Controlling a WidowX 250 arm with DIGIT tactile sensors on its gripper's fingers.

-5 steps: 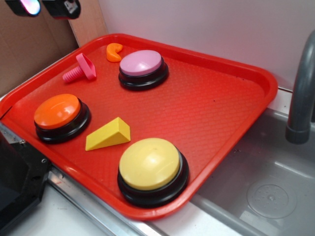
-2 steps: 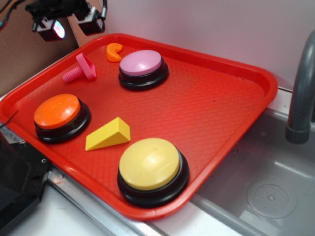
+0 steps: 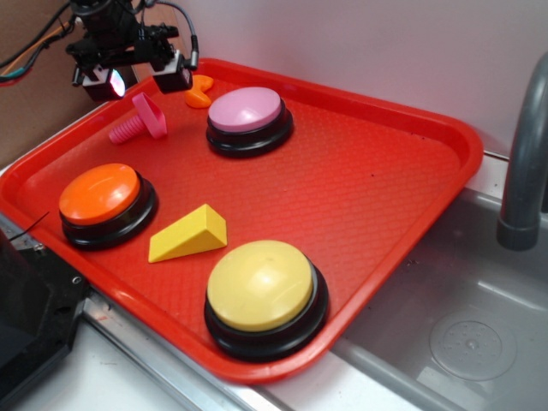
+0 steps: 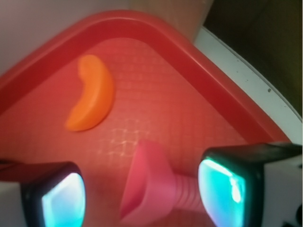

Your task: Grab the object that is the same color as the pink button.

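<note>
The end effector (image 3: 139, 79) hangs above the far left corner of the red tray (image 3: 377, 171), and its two fingers (image 4: 227, 187) are spread apart with nothing between them. In the wrist view the pink bolt (image 4: 158, 187) lies on the tray just under the end effector, with its ribbed stem reaching toward one finger and its flat head in the gap. In the exterior view the pink bolt (image 3: 141, 120) lies on its side near the tray's far left edge, just below the end effector. The small orange crescent (image 3: 199, 92) sits close to the tray's far rim, just beside the bolt. The pink button (image 3: 248, 120) stands on the tray near the crescent, toward the far side. The orange button (image 3: 104, 204) stands near the tray's left edge. The yellow wedge (image 3: 190, 234) lies on the tray just beside the orange button. The yellow button (image 3: 265, 295) stands near the tray's front edge. A grey pipe (image 3: 522, 163) rises past the tray's right side, over a metal sink (image 3: 462, 325).
</note>
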